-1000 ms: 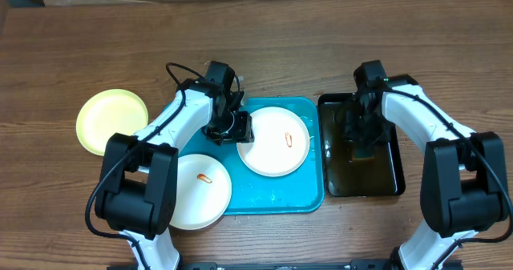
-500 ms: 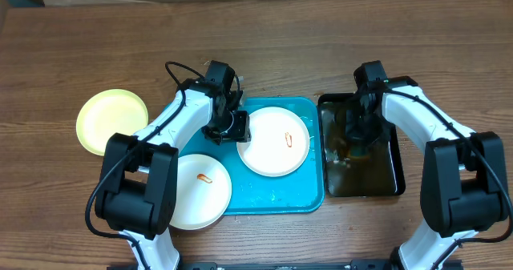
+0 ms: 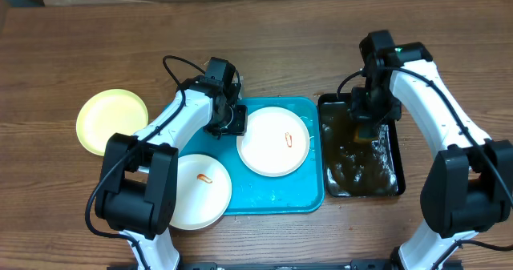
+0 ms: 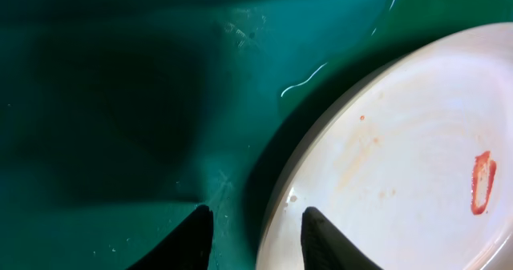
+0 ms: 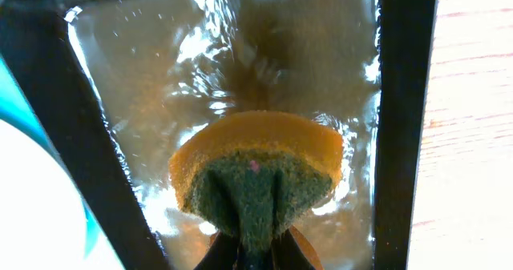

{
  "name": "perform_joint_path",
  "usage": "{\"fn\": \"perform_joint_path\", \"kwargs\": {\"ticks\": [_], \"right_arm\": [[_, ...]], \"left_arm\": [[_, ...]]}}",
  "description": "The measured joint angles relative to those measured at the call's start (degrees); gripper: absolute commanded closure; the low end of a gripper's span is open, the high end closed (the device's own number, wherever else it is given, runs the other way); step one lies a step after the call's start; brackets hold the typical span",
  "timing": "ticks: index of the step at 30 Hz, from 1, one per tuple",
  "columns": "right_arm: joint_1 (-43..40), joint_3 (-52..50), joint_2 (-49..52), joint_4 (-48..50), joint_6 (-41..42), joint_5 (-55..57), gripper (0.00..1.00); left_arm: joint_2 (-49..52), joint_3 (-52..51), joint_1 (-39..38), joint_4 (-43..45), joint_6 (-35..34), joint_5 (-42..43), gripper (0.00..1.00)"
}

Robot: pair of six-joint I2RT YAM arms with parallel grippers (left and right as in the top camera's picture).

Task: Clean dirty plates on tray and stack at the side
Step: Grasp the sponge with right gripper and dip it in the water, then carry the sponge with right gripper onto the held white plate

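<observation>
A white dirty plate (image 3: 268, 146) with an orange-red smear (image 3: 288, 139) lies on the turquoise tray (image 3: 272, 194). My left gripper (image 3: 232, 119) is open at this plate's left rim. In the left wrist view one finger is over the plate (image 4: 401, 158) and the other over the tray (image 4: 120, 102), with the gripper (image 4: 256, 231) straddling the rim. A second smeared white plate (image 3: 196, 191) overlaps the tray's front left corner. The pale yellow-green plate (image 3: 112, 121) lies on the table at the left. My right gripper (image 3: 365, 119) is shut on a yellow-and-green sponge (image 5: 256, 162).
A narrow black tray (image 3: 400, 178) holding rippling brown water stands right of the turquoise tray. The sponge hangs above it, and its rim shows in the right wrist view (image 5: 405, 102). Wooden table lies all around.
My right gripper has risen from the black tray's water with the sponge and shifted toward the far end; the water now ripples. My left gripper has shifted slightly toward the far side.
</observation>
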Motion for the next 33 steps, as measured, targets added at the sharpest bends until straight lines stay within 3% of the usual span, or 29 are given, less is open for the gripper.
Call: {"fn": "perform_joint_path", "kwargs": {"ticks": [10,12,14,15,22,33], "right_arm": [[0.0,-1.36,0.02,-1.66,0.04,-1.95,0.96],[0.0,-0.26,0.02,-2.43,0.0,-3.41,0.96],[0.0,0.9,0.02,-2.27,0.02,-5.42,0.96],[0.0,1.16,0.02,-2.16,0.0,-6.29,0.96],[2.47,1.36,0.02,1.86,0.02,-12.11,0.96],[19.41,1.36,0.02,14.62,0.07,-8.22,0.96]], "left_arm": [[0.42,0.0,0.0,0.79,-0.02,-1.86,0.62],[1.31,0.0,0.0,1.01,-0.31,-2.16,0.72],[2.16,0.17,0.0,0.98,-0.92,-2.1,0.93],[2.32,0.33,0.0,1.07,-0.92,-2.16,0.96],[2.67,0.85,0.0,0.74,-0.98,-0.83,0.96],[2.69,0.98,0.0,-0.17,-1.07,-0.79,0.93]]}}
